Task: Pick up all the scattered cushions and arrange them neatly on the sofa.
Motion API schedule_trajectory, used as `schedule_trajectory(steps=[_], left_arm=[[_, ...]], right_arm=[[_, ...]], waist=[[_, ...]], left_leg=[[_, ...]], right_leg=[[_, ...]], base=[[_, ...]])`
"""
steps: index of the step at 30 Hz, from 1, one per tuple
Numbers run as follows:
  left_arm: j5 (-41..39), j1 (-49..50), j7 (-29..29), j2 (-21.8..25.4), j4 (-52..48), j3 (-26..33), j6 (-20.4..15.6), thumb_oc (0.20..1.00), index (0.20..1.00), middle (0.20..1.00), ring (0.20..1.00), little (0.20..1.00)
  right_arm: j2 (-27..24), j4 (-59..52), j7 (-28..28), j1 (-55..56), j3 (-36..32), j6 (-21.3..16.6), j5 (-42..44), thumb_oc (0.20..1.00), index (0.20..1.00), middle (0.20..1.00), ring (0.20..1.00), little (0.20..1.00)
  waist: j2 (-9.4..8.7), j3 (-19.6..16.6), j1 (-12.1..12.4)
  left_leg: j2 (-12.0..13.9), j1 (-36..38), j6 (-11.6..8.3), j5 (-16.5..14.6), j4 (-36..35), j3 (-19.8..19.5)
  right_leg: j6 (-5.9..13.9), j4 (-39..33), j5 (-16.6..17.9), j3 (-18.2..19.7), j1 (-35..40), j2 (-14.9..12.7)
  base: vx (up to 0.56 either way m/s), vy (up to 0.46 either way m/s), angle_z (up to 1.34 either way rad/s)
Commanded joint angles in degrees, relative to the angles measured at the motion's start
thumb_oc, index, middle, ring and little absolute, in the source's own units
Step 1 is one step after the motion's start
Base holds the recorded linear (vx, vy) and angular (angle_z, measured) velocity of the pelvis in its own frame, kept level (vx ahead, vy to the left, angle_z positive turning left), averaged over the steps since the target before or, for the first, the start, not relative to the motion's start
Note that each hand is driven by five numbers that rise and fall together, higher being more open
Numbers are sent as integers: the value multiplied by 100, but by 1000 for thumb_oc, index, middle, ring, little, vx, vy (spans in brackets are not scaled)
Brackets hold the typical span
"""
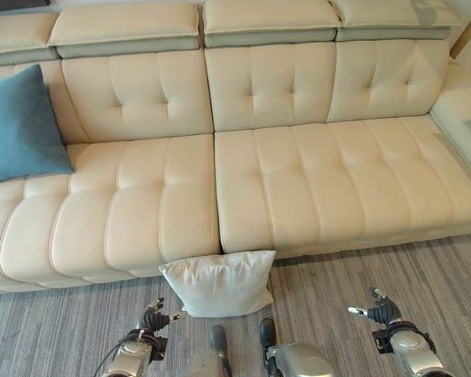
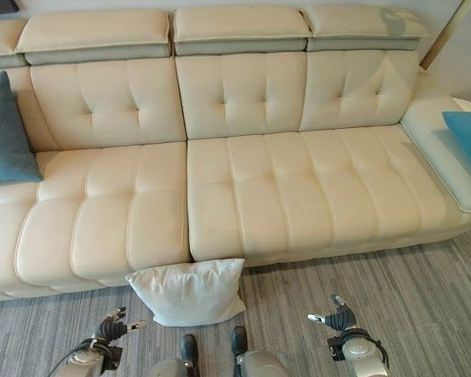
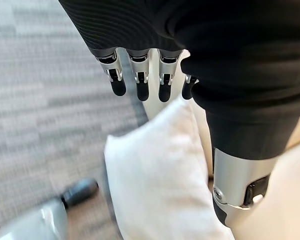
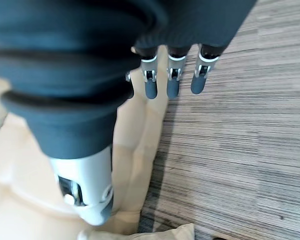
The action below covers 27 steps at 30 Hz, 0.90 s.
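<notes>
- While both hands hang low at the bottom of the frame, the left hand point(image 1: 151, 318) and right hand point(image 1: 379, 310) hold nothing, fingers loose and straight.
- Just past them, at lower centre, the white square fabric cushion point(image 1: 220, 283) lies on the grey striped carpet point(image 1: 392, 275), leaning on the front of the cream tufted leather sofa point(image 1: 298, 181); by my reading it is yet to be lifted.
- At far left, a blue fabric cushion point(image 1: 20, 126) already rests against the backrest, cut off by the frame edge.
- At right, another blue cushion point(image 2: 467, 141) is partly cropped; more may lie outside the frame.
</notes>
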Motion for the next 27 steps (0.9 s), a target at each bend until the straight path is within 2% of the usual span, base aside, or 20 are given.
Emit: schedule_trajectory(steps=[1, 3, 4, 5, 8, 9, 10, 12, 13, 14, 16, 17, 20, 21, 24, 25, 26, 27], left_arm=[[-20, -266, 263, 409, -161, 202, -219, 1000, 1000, 1000, 1000, 1000], [-580, -905, 584, 776, -114, 256, -422, 1000, 1000, 1000, 1000, 1000], [-581, -908, 583, 776, -111, 256, -424, 1000, 1000, 1000, 1000, 1000], [-882, -1246, 699, 895, 50, 232, -514, 1000, 1000, 1000, 1000, 1000], [-1252, -1882, 855, 1099, 290, 171, -618, 1000, 1000, 1000, 1000, 1000], [-1481, -2305, 986, 1241, 336, 110, -683, 1000, 1000, 1000, 1000, 1000], [-1485, -2320, 985, 1243, 344, 111, -683, 1000, 1000, 1000, 1000, 1000], [-1625, -2666, 1094, 1336, 261, 37, -732, 1000, 1000, 1000, 1000, 1000], [-1752, -3157, 1216, 1462, 270, -117, -790, 1000, 1000, 1000, 1000, 1000], [-1758, -3195, 1215, 1466, 290, -121, -793, 1000, 1000, 1000, 1000, 1000], [-1818, -3770, 1266, 1492, 328, -392, -740, 1000, 1000, 1000, 1000, 1000], [-1821, -3789, 1265, 1492, 338, -394, -740, 1000, 1000, 1000, 1000, 1000], [-1733, -4594, 1359, 1542, 308, -865, -741, 1000, 1000, 1000, 1000, 1000], [-1697, -5119, 1445, 1510, 359, -1179, -734, 1000, 1000, 1000, 1000, 1000], [-1675, -5282, 1455, 1461, 368, -1245, -724, 1000, 1000, 1000, 1000, 1000], [-1582, -5961, 1641, 1194, 276, -1642, -735, 1000, 1000, 1000, 1000, 1000], [-1506, -6043, 1751, 1078, -119, -1690, -854, 253, 253, 253, 253, 253], [-1497, -6031, 1763, 1076, -136, -1688, -847, 200, 200, 200, 200, 200]], right_arm=[[-394, -59, -206, -487, 203, -111, 32, 1000, 1000, 1000, 1000, 1000], [-497, 516, -449, -1291, 180, -152, 598, 1000, 1000, 1000, 1000, 1000], [-497, 520, -449, -1295, 181, -154, 599, 1000, 1000, 1000, 1000, 1000], [-597, 766, -552, -1676, 165, -181, 920, 1000, 1000, 1000, 1000, 1000], [-700, 1099, -790, -2427, 206, -236, 1407, 1000, 1000, 1000, 1000, 1000], [-717, 1236, -969, -2920, 241, -265, 1724, 1000, 1000, 1000, 1000, 1000], [-717, 1247, -968, -2939, 244, -268, 1728, 1000, 1000, 1000, 1000, 1000], [-746, 1311, -1150, -3442, 272, -350, 1976, 1000, 1000, 1000, 1000, 1000], [-806, 1404, -1336, -4078, 415, -428, 2270, 1000, 1000, 1000, 1000, 1000], [-810, 1431, -1333, -4121, 421, -434, 2281, 1000, 1000, 1000, 1000, 1000], [-758, 1425, -1475, -4863, 646, -435, 2470, 1000, 1000, 1000, 1000, 1000], [-761, 1434, -1475, -4881, 648, -434, 2472, 1000, 1000, 1000, 1000, 1000], [-639, 1355, -1616, -5702, 1066, -508, 2512, 1000, 1000, 1000, 1000, 1000], [-387, 1331, -1693, -6191, 1327, -581, 2626, 1000, 1000, 1000, 1000, 1000], [-302, 1306, -1718, -6357, 1381, -588, 2658, 1000, 1000, 1000, 1000, 1000], [362, 1129, -1763, -6826, 1703, -727, 2844, 489, 489, 489, 489, 489], [530, 921, -1760, -6895, 1718, -852, 2907, 200, 200, 200, 200, 200], [528, 914, -1764, -6888, 1717, -852, 2905, 200, 200, 200, 200, 200]], waist=[[-129, 98, 111], [-202, 470, 194], [-201, 462, 192], [-203, 651, 214], [-211, 954, 182], [-184, 1109, 161], [-182, 1089, 156], [-137, 1163, 148], [-108, 1265, 149], [-105, 1240, 148], [-16, 1266, 180], [-13, 1249, 178], [112, 1248, 201], [193, 1240, 247], [224, 1220, 271], [371, 1135, 371], [421, 1092, 404], [426, 1091, 403]], left_leg=[[77, -586, -156, -584, 936, -53], [97, -1613, -104, -665, 1536, -35], [97, -1630, -104, -668, 1546, -36], [100, -2078, -126, -872, 1904, -61], [180, -3083, -132, -941, 2481, -16], [221, -3755, -134, -970, 2840, -37], [224, -3806, -134, -980, 2871, -40], [226, -4505, -100, -1044, 3236, -43], [216, -5177, -54, -1108, 3593, -49], [220, -5257, -51, -1125, 3640, -49], [204, -5981, 14, -1177, 3999, -91], [205, -6025, 16, -1184, 4021, -92], [124, -6567, 78, -1251, 4370, -118], [69, -6815, 136, -1326, 4577, -135], [61, -6932, 159, -1361, 4671, -147], [23, -7114, 208, -1455, 4929, -223], [7, -7090, 191, -1442, 4895, -255], [6, -7089, 189, -1441, 4895, -260]], right_leg=[[351, 798, -536, -143, -631, -237], [349, 1465, -543, -146, -1706, -357], [349, 1473, -545, -146, -1722, -357], [386, 1788, -744, -174, -2138, -410], [360, 2304, -782, -197, -3121, -521], [338, 2716, -822, -175, -3814, -566], [338, 2742, -831, -176, -3862, -568], [323, 3137, -869, -103, -4579, -581], [311, 3532, -915, -1, -5249, -565], [311, 3577, -929, 4, -5329, -565], [300, 3923, -1007, 136, -6029, -590], [301, 3946, -1015, 137, -6073, -592], [274, 4329, -1132, 216, -6601, -600], [262, 4602, -1225, 240, -6899, -591], [254, 4707, -1259, 251, -7013, -591], [177, 5011, -1372, 254, -7210, -622], [170, 5016, -1387, 218, -7203, -627], [169, 5014, -1388, 213, -7199, -629]], base=[[-367, 56, 10], [-360, 33, 10], [-148, -2, 11], [-95, -2, 16], [-205, 1, 6], [-169, 10, 10], [-158, 5, 13], [-98, -6, 4], [-83, -9, -1], [-63, 1, -1], [-5, 4, -2], [-3, -8, -4], [7, -8, 2], [37, 6, 4], [38, -28, 2], [92, -88, 9], [88, -88, 10], [34, -50, 13]])
